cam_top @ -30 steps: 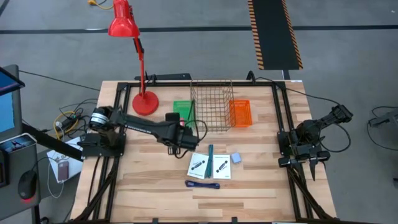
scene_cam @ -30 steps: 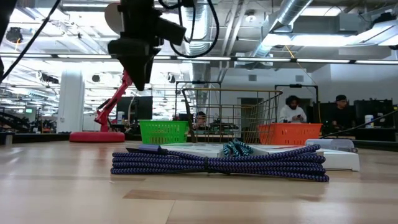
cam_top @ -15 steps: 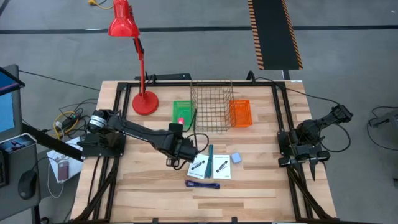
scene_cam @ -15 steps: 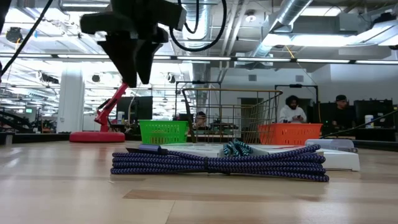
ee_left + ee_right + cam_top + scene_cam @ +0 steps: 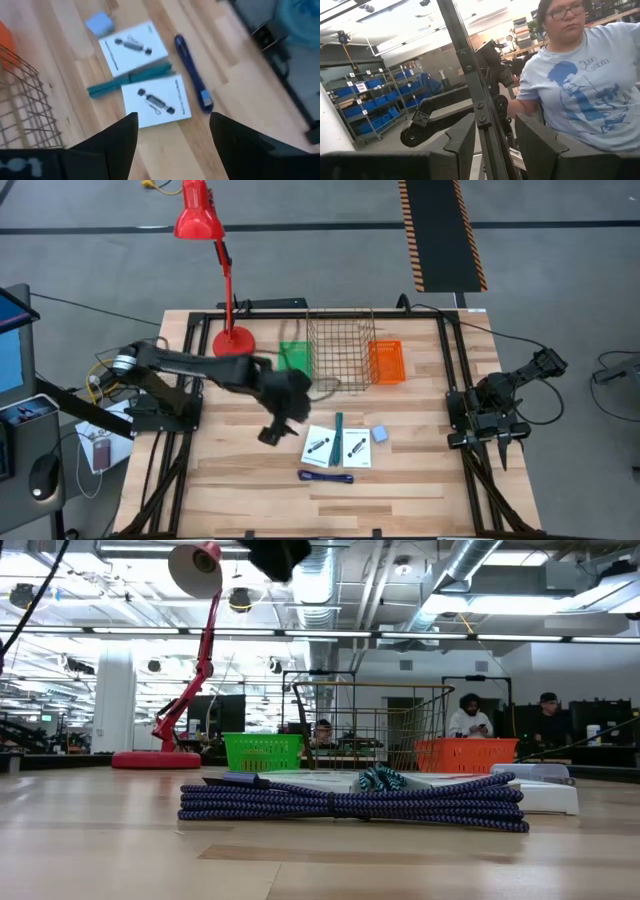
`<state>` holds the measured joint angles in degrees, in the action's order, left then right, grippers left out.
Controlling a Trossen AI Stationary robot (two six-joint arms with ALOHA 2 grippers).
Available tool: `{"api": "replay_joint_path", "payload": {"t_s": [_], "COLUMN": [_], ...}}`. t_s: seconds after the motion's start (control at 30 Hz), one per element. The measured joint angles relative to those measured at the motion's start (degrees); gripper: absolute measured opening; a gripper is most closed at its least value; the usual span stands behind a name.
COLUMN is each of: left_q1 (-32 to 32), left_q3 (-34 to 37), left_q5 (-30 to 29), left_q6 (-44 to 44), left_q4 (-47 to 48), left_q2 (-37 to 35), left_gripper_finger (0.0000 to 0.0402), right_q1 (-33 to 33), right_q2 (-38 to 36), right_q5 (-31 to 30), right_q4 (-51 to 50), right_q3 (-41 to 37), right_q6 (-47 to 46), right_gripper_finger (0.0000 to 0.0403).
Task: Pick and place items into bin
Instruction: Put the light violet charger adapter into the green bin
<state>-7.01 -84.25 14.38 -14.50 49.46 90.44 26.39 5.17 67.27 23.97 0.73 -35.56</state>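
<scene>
Near the table's middle lie two white cards (image 5: 338, 446), a teal cable (image 5: 338, 425) between them, a pale blue square (image 5: 380, 435) and a blue-purple strap (image 5: 325, 476), all flat on the wood. My left gripper (image 5: 272, 434) hangs open above the table, just left of the cards. Its wrist view looks down on the cards (image 5: 155, 100), cable (image 5: 127, 82), square (image 5: 100, 22) and strap (image 5: 192, 75), with nothing between the fingers (image 5: 120, 142). My right gripper (image 5: 503, 448) rests open at the table's right edge.
Along the far side stand a green bin (image 5: 295, 355), a wire basket (image 5: 340, 348) and an orange bin (image 5: 387, 362). A red desk lamp (image 5: 232, 340) stands far left. A black frame (image 5: 450, 380) borders the table. A person sits beyond the right arm (image 5: 585, 75).
My left gripper has come away from the green bin toward the near edge and risen out of the low view's top, rolling and tipping as it went. It has stayed open. The items have not moved.
</scene>
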Motion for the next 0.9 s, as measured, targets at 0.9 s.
{"api": "replay_joint_path", "payload": {"t_s": [0.9], "left_q1": [-0.79], "left_q3": [58.36], "left_q5": [-8.10], "left_q6": [15.59], "left_q4": [-66.05], "left_q2": [-34.67], "left_gripper_finger": [0.0235], "right_q1": [-0.07], "right_q2": [0.00], "right_q5": [-11.26], "right_q4": [0.52], "right_q3": [0.00], "right_q6": [36.36], "right_gripper_finger": [0.0136]}}
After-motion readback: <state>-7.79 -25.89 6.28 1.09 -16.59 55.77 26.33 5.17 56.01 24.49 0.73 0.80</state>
